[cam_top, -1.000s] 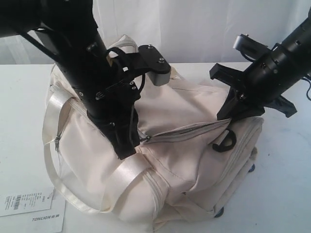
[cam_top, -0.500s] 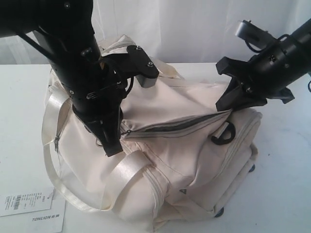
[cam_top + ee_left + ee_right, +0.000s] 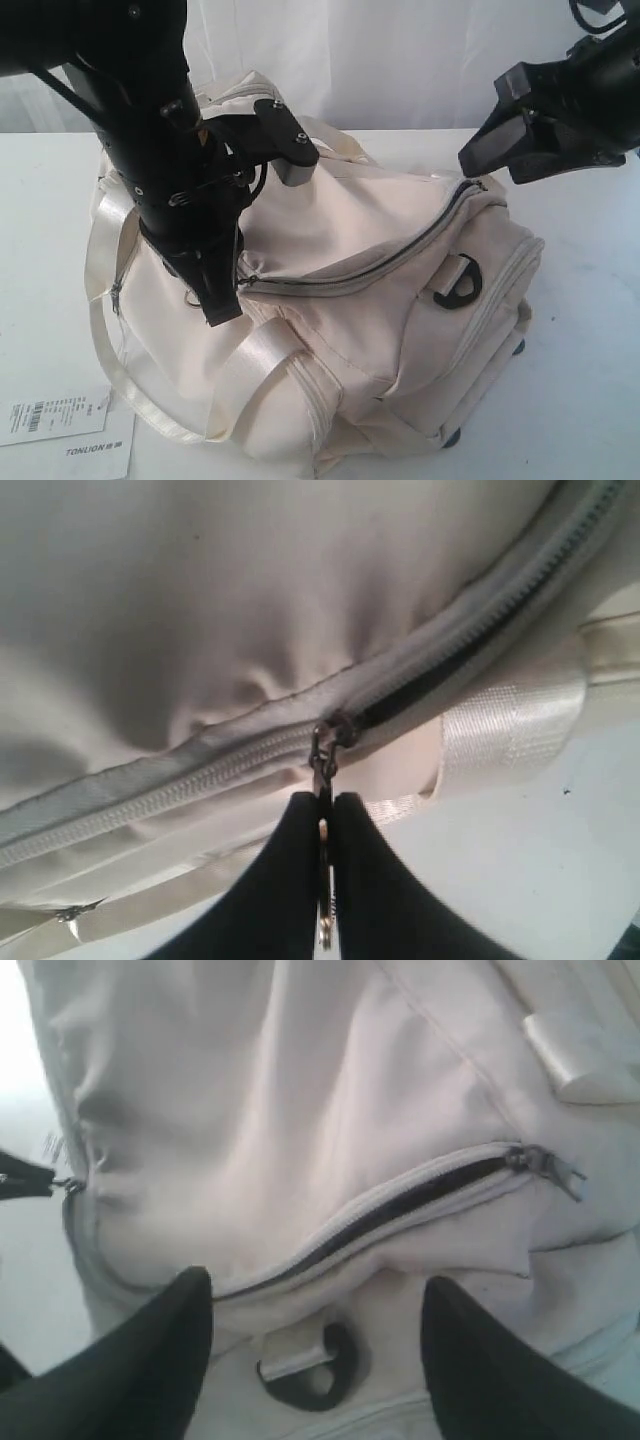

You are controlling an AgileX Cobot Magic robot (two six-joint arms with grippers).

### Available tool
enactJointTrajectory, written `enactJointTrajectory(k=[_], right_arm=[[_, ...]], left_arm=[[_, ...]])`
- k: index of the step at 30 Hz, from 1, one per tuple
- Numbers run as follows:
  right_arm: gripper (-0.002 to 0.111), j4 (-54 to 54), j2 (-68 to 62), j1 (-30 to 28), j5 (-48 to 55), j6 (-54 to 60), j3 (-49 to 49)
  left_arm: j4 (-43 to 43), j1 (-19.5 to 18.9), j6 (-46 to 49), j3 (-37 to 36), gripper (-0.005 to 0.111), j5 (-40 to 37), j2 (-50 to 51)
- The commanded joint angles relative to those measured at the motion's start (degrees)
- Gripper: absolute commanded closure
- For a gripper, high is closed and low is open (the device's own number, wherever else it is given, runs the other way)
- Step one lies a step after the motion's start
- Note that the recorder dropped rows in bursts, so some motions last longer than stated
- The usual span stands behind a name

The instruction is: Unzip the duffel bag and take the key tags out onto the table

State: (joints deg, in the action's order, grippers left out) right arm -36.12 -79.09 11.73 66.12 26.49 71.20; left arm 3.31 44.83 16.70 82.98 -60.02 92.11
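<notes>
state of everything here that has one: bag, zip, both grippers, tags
duffel bag, lying on the table
zipper, partly open, narrow dark slit
zipper pull, pinched by the left gripper
left gripper, shut on the zipper pull
right gripper, open, above the bag, holding nothing
key tags, not in view
paper price tags, flat on the table
</notes>
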Motion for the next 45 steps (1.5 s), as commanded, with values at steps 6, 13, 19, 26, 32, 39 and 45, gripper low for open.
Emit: enactJointTrajectory(k=[6,13,19,26,32,39,45], right_arm=[[0.055,-3.4,4.7,11.8,3.8,32.1,0.1],[0.055,8.1,6.6,20.9,0.7,35.0,-2.0],[0.053,17.1,6.0,27.3,-10.4,36.2,-7.6],[0.039,16.7,4.5,28.8,-19.6,36.2,-11.3],[0.041,16.7,1.6,28.8,-21.4,36.2,-13.4],[0.074,16.6,-0.6,28.8,-18.6,36.2,-13.9],[0.108,21.6,-1.0,28.8,-15.6,31.3,-13.9]], left_arm=[[-0.7,-0.2,0.0,-0.3,0.107,-1.2,-0.8],[-0.9,-0.2,0.0,-0.3,0.107,-0.9,-0.8],[-1.2,-0.2,0.0,-0.3,0.107,-0.9,-0.8],[-1.2,-0.2,0.0,-0.3,0.107,-0.9,-0.8],[-1.2,-0.2,0.0,-0.3,0.107,-0.9,-0.8],[-1.3,-0.2,0.0,-0.3,0.107,-0.9,-0.8],[-1.1,-0.2,-0.2,-0.3,0.107,-0.9,-0.8]])
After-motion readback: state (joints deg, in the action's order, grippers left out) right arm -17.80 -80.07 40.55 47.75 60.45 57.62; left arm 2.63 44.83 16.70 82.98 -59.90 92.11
